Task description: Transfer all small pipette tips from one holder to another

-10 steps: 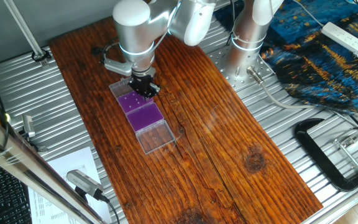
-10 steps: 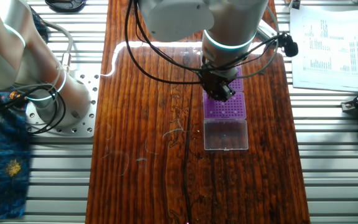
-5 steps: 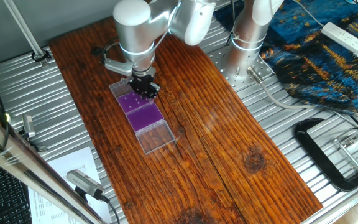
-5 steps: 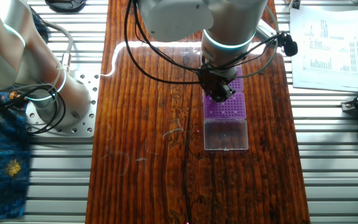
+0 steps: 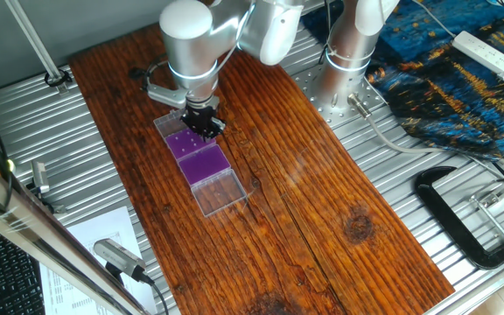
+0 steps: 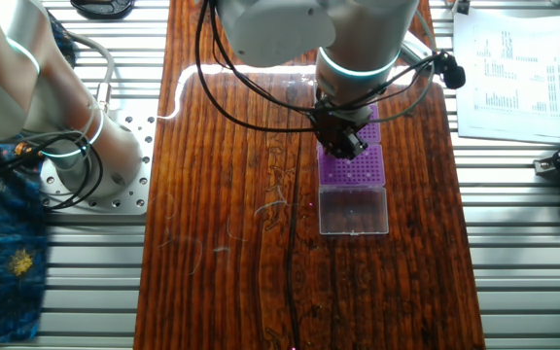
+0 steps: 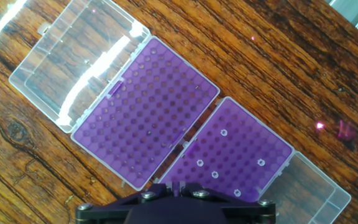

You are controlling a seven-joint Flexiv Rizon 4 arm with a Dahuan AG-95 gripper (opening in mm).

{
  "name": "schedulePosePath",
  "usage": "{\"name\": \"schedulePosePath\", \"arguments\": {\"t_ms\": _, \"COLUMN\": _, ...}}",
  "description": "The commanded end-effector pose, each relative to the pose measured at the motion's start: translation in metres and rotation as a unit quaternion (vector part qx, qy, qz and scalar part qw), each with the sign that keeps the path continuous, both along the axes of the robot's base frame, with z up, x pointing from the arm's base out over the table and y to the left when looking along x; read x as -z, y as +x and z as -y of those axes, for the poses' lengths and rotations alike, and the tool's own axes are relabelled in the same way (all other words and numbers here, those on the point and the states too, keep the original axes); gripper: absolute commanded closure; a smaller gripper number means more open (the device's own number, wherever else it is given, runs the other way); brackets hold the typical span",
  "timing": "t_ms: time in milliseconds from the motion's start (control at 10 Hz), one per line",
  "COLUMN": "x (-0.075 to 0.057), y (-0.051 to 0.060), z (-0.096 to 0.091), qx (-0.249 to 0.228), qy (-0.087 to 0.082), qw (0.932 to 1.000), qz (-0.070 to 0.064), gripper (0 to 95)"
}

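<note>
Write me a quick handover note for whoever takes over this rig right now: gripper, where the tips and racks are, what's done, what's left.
Gripper: low over the two racks; whether it is open or shut cannot be told.
Small pipette tips: five show as white rings in the right purple rack, hand view.
Left purple rack: no tips visible in it; clear lid open.
Done: no transfer visible.
Left: moving the tips across.

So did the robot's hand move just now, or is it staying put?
It is staying put. In one fixed view the hand has stayed in the same place. It hangs low over the rack.
</note>
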State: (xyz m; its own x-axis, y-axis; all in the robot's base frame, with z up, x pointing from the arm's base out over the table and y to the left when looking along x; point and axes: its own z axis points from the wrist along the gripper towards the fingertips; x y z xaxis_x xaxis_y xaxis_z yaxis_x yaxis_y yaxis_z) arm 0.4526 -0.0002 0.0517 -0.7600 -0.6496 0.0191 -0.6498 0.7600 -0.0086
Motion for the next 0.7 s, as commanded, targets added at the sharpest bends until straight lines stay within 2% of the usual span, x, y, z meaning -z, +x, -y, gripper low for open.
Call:
{"name": "schedulePosePath", "arguments": {"t_ms": 100, "x": 0.0, "y": 0.0, "z": 0.0, "qx": 0.001, "qy": 0.0, "qw": 1.0, "qz": 0.001, "gripper": 95.0}}
{"name": "schedulePosePath", "arguments": {"t_ms": 700, "x": -0.014, "y": 0.0, "z": 0.0, "qx": -0.005, "qy": 0.002, "qw": 1.0, "qz": -0.001, "gripper": 95.0}}
